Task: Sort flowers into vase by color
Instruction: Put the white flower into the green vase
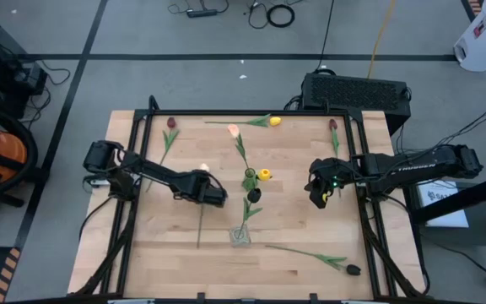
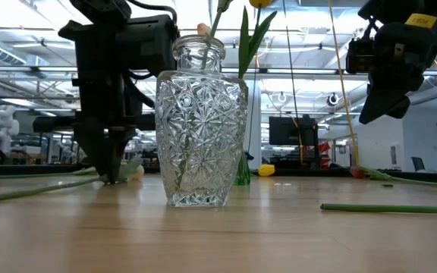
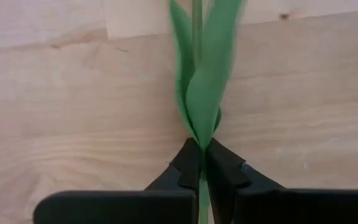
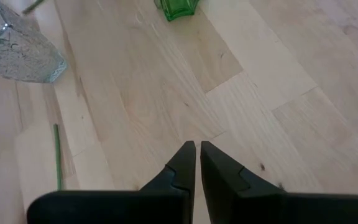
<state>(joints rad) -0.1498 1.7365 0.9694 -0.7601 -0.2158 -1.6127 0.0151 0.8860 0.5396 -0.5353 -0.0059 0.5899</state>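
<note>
My left gripper is down at the table left of centre, shut on a white-headed tulip whose stem runs toward the near edge. My right gripper hangs shut above bare wood at the right, touching nothing. A clear cut-glass vase stands near centre with a dark-headed tulip in it. Behind it a small green vase holds a yellow tulip and a peach tulip. Loose tulips lie flat: two maroon, one yellow, one dark. My left gripper pinches the white tulip's thin stem just below the base of its leaves, between the two fingertips. The fingers come from above, pointing down. The stem passes between them, and the flower lies along the table.
The table has raised black rails along its left and right sides. Open wood lies between the clear vase and my right gripper. A loose green stem lies on the near right of the table.
</note>
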